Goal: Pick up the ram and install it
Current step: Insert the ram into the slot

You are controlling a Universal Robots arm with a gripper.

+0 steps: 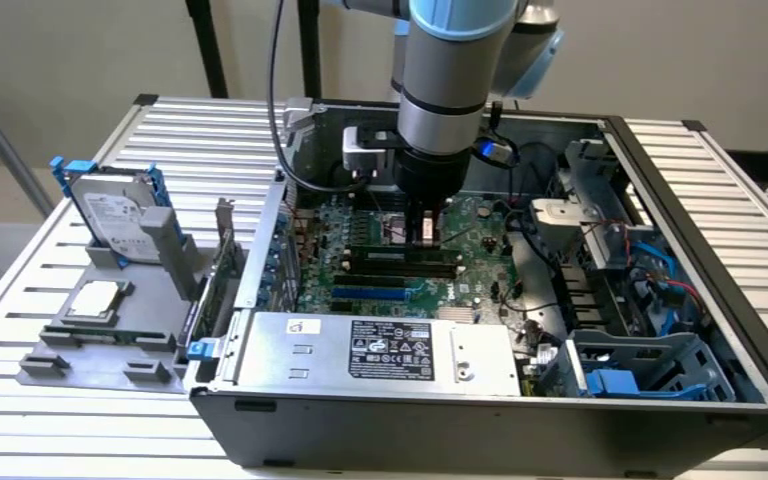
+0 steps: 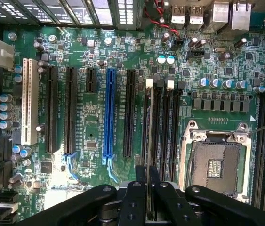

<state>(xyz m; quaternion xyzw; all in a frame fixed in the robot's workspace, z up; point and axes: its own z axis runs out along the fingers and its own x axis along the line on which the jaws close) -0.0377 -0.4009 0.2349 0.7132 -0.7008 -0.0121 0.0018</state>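
Note:
My gripper [image 2: 148,173] is shut on the ram [image 2: 148,141], a thin stick seen edge-on between the two black fingers [image 2: 141,175]. The stick runs lengthwise along the black memory slots [image 2: 165,127] of the green motherboard [image 2: 85,47] and lines up with the slot nearest the long black expansion slot. In the exterior view my gripper [image 1: 424,236] points straight down inside the open computer case, just above the same slots [image 1: 398,265]. Whether the ram's lower edge touches the slot cannot be told.
An open processor socket [image 2: 214,165] lies beside the memory slots. A blue expansion slot [image 2: 108,113] and a white one [image 2: 28,101] sit further off. Outside the case, a grey holder [image 1: 117,335] carries a hard drive with blue rails [image 1: 111,210] and a silver processor [image 1: 97,300]. The power supply [image 1: 371,350] borders the board.

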